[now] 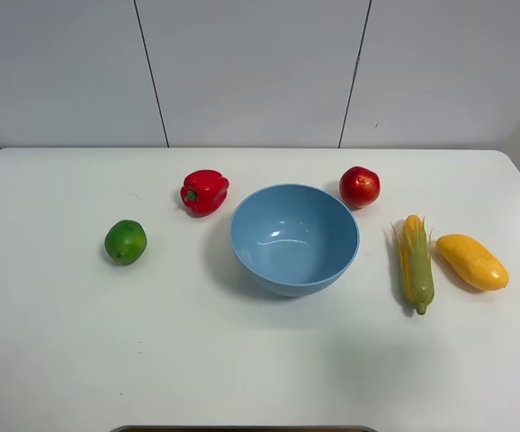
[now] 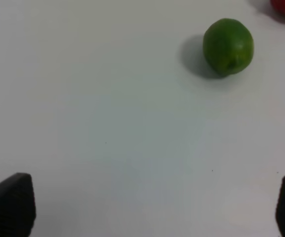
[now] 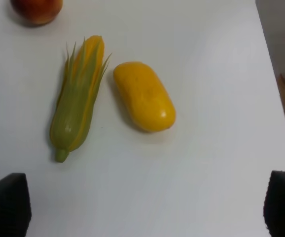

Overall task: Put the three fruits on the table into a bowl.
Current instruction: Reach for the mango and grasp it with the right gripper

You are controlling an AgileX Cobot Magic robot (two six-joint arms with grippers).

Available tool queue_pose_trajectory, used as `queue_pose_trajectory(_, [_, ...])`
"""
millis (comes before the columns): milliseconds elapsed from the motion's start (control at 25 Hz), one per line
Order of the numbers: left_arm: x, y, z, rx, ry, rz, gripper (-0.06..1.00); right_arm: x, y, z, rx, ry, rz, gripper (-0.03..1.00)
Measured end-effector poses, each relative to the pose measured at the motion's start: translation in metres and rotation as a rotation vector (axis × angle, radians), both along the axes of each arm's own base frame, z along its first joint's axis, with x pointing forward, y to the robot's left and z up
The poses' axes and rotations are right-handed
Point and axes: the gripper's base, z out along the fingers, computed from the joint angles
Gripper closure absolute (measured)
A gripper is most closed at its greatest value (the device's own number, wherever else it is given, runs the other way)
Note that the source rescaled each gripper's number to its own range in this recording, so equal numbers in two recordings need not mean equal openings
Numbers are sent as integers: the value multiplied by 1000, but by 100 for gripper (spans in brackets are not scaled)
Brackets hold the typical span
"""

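- The round, deep, light-blue plastic bowl (image 1: 294, 270) stands in the middle of the white smooth-topped desk (image 1: 242, 360). It is empty, and all three fruits lie outside it.
- The left end effector (image 2: 150, 207) hangs spread wide and holds nothing. The small round green lime (image 2: 228, 47) lies ahead of it, off towards one finger and well left of the bowl.
- The right end effector (image 3: 145, 205) is also spread and empty. The elongated yellow-orange mango (image 3: 144, 96) lies ahead, its long axis slanted to the finger line, just beside the yellow corn cob in green husk (image 3: 77, 106).
- The round red apple (image 1: 360, 186) sits just behind the bowl's right rim, nearer the right arm.
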Motion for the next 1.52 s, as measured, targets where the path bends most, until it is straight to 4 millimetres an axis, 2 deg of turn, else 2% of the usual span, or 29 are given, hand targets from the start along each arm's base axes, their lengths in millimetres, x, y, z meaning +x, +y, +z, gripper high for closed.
queue_pose_trajectory(200, [0,0,0,0,0,0,-6,45,-4,25,-40,100,-8,10])
queue_pose_trajectory(400, [0,0,0,0,0,0,-6,94,-6,28,-66,219,18,10])
queue_pose_trajectory(520, [0,0,0,0,0,0,-6,126,-6,13,-78,318,40,10])
queue_pose_trajectory(720, [0,0,0,0,0,0,-6,176,-7,-27,-86,454,77,10])
queue_pose_trajectory(920, [0,0,0,0,0,0,-6,212,-7,-56,-84,519,93,10])
queue_pose_trajectory(1120, [0,0,0,0,0,0,-6,246,-4,-73,-53,573,125,10])
queue_pose_trajectory(1320, [0,0,0,0,0,0,-6,271,-4,-89,-50,642,149,10])
queue_pose_trajectory(1520, [0,0,0,0,0,0,-6,278,-3,-110,-6,717,177,10])
